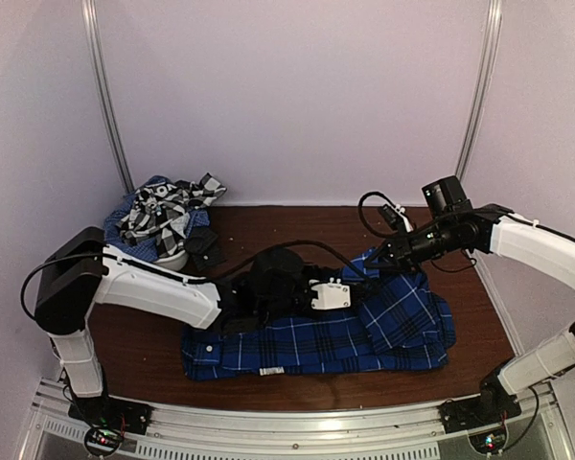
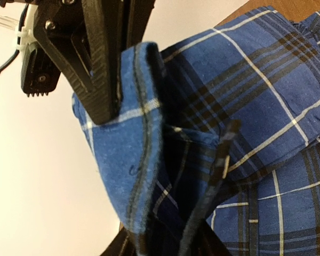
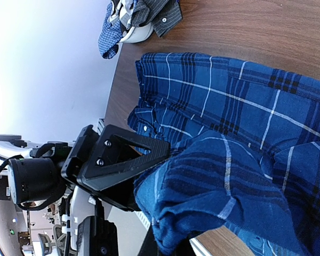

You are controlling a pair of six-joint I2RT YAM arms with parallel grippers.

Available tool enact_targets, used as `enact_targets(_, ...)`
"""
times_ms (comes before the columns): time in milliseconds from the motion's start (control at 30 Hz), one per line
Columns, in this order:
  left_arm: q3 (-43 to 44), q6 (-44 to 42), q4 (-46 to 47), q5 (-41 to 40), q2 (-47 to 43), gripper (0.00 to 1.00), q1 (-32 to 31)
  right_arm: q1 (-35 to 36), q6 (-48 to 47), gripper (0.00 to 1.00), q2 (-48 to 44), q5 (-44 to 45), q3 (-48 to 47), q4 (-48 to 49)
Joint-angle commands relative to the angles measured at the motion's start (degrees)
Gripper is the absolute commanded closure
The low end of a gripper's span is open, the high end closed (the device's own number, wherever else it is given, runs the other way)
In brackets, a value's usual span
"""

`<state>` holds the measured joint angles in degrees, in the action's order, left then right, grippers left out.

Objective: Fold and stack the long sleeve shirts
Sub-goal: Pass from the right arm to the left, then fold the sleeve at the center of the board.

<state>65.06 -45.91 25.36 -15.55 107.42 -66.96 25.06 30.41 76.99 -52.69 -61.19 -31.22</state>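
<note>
A royal-blue plaid long sleeve shirt [image 1: 364,335] lies spread across the middle of the brown table. Both grippers meet at its raised upper edge. My right gripper [image 1: 376,257] is shut on a lifted fold of the cloth; in the left wrist view its black fingers [image 2: 104,80] pinch the hem. My left gripper [image 2: 168,242] has bunched blue cloth filling the gap between its fingers and is shut on it, just beside the right one. The right wrist view shows the left gripper's finger [image 3: 128,154] against the hanging fold [image 3: 213,186].
A heap of other shirts [image 1: 163,216] lies at the back left corner: black-and-white plaid, pale-blue check and dark pinstripe [image 3: 160,10]. The left arm [image 1: 163,287] stretches low across the table's left half. Walls close in the back and sides.
</note>
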Motion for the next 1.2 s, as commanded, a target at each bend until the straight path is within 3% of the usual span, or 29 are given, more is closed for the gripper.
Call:
enact_targets(0,2.2,3.8,1.5,4.2,-1.0,0.68,0.2,0.3,-0.2,1.0,-1.6,-0.1,0.9,1.6)
enact_targets(200,2.8,11.0,-1.8,7.3,-2.0,1.0,1.2,0.2,-0.7,0.99,-1.8,0.4,0.5,1.3)
enact_targets(267,1.8,13.6,-2.2,7.4,-3.3,1.0,1.6,-0.1,-1.3,0.89,-1.7,1.5,-0.1,0.4)
enact_targets(433,0.2,22.6,-5.3,9.8,-8.0,1.0,3.8,-1.0,-3.9,0.5,-2.1,4.0,-2.6,-3.7)
enact_targets(600,2.9,37.8,-14.5,10.8,-11.2,1.0,8.2,-2.5,-5.9,0.35,-4.8,7.7,-4.6,-7.8)
enact_targets(733,3.2,49.2,-22.6,13.7,-13.7,1.0,13.0,-5.1,-7.1,0.31,-6.9,10.1,-4.4,-9.7)
enact_targets(933,-2.8,56.1,-28.8,10.5,-19.0,1.0,14.1,-7.8,-7.8,0.31,-5.7,20.8,-4.5,-8.3)
enact_targets(1167,-4.3,64.1,-32.9,13.1,-22.7,1.0,14.3,-7.7,-8.7,0.36,1.2,32.6,-2.4,-0.4)
